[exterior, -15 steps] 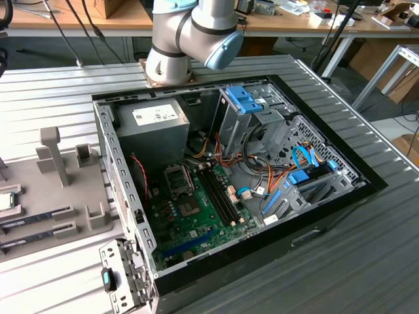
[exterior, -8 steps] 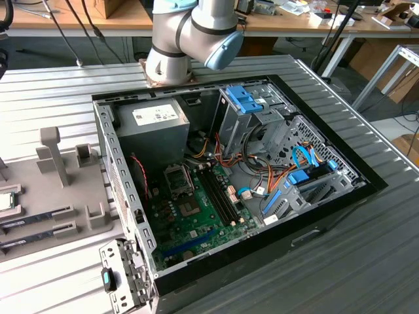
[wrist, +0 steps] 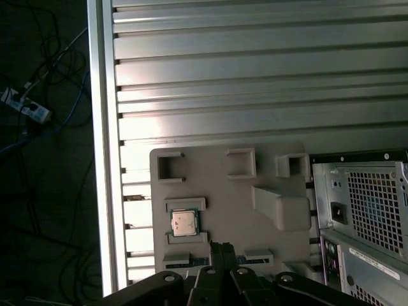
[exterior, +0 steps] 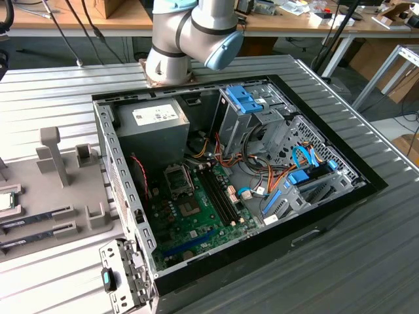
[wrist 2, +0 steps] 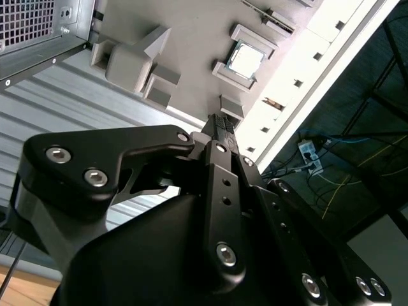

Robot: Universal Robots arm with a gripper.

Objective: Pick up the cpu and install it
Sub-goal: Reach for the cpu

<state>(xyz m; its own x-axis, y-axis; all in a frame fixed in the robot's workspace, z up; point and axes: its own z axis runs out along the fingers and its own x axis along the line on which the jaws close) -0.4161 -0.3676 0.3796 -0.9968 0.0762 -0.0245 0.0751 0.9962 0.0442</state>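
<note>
i have the end effector (wrist: 222, 250) hanging above the grey fixture tray (wrist: 223, 197), its two fingers closed flat against each other and holding nothing; in the second wrist view (wrist 2: 220, 123) the pads meet with no gap that i can make out.

the cpu (wrist: 185, 223) lies flat in its nest on that tray, silver top up, untouched, just off to one side of where the fingertips point. the second wrist view shows the same: cpu (wrist 2: 246, 61) seated, with air between it and the tips. it is square, so there is no long axis to line up on (what matters is the nest). raised nest walls (wrist: 185, 204) hug two opposite sides of the chip, and the other two sides are open.

room is mixed. the tray sits near the edge of the ribbed desk (wrist: 255, 83), and past that edge there is only floor with cables and a power strip (wrist: 27, 106). on the tray's far side from that edge stands the open computer case (wrist: 363, 210). upright posts (wrist: 280, 210) rise between chip and case.

in the exterior view the cpu (exterior: 5, 200) is at the far left, well apart from the bare socket (exterior: 178, 178) inside the case. installation has not begun, i judge.
</note>
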